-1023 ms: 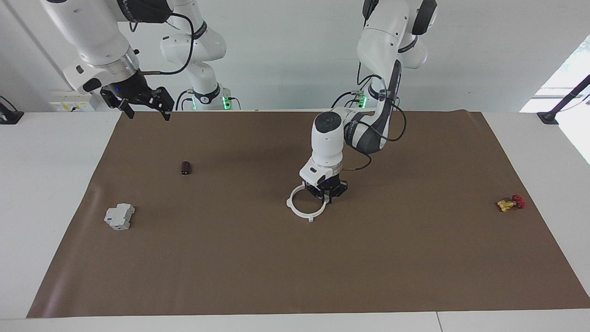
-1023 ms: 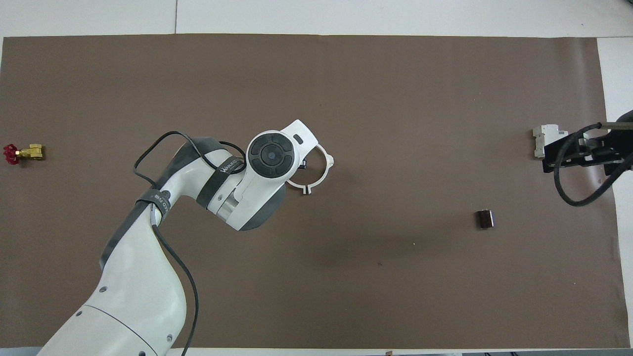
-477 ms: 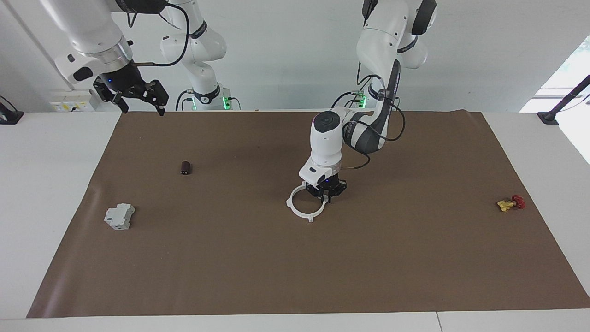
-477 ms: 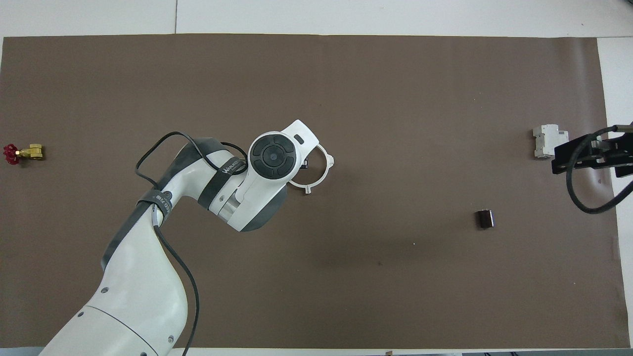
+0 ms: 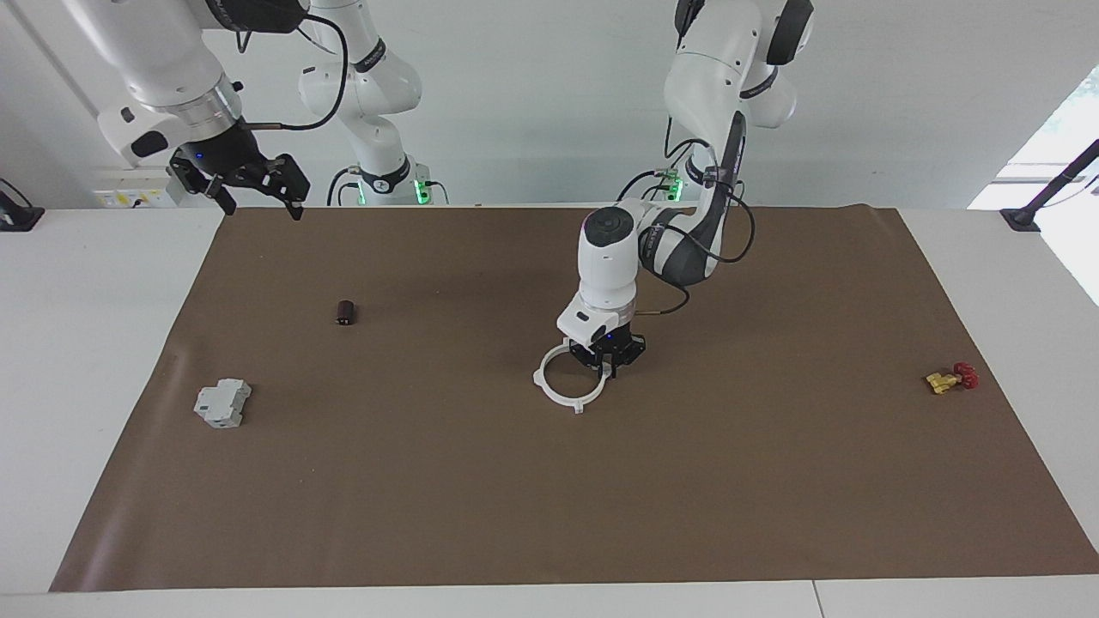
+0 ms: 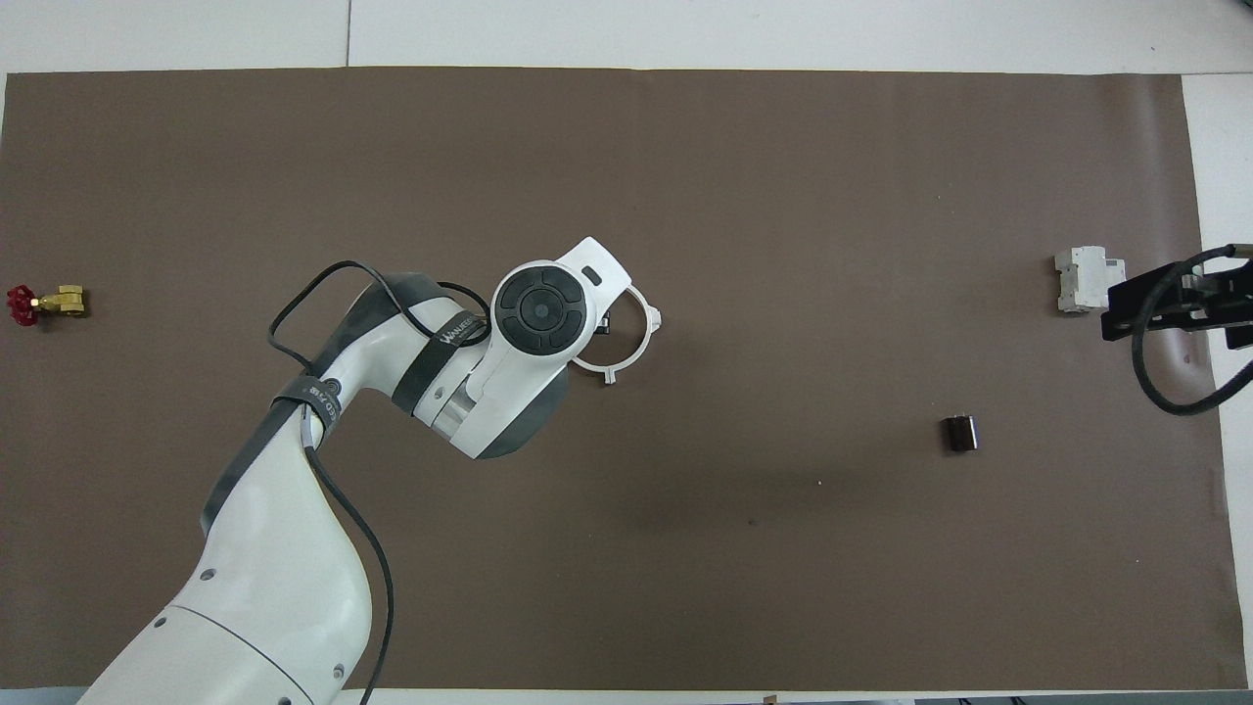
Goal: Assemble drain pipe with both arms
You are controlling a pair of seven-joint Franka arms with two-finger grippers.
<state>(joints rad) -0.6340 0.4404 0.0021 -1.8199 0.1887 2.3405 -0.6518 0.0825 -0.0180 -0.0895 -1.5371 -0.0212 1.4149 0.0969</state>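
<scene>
The white ring (image 5: 568, 379) lies flat on the brown mat (image 5: 687, 498), roughly at the table's middle, and reads as one closed circle with small tabs sticking outward. Your left gripper (image 5: 611, 361) is down at the ring's rim on the side toward the left arm's end of the table. Its fingers appear closed on the rim, but they are dark against dark; treat that grip as probable, not confirmed. Your right gripper (image 5: 254, 190) hangs high over the middle of the mat's short edge at the right arm's end, fingers spread apart and empty; that arm waits.

Risks from here:
- If the two halves are not fully seated, lifting or pulling away with the left gripper could drag one half and reopen the joint.
- If the fingers release while pressed sideways on the rim, the thin plastic may spring and skid across the mat.
- A sweep by the right arm toward the middle passes over the small dark cylinder (image 5: 345, 312) and near the grey block (image 5: 222, 403); contact would scatter them.

Not readable: in the overhead view the left wrist covers the gripper and part of the ring (image 6: 626, 338). The seams between the halves cannot be made out. The yellow valve (image 5: 949, 378) sits well apart.
</scene>
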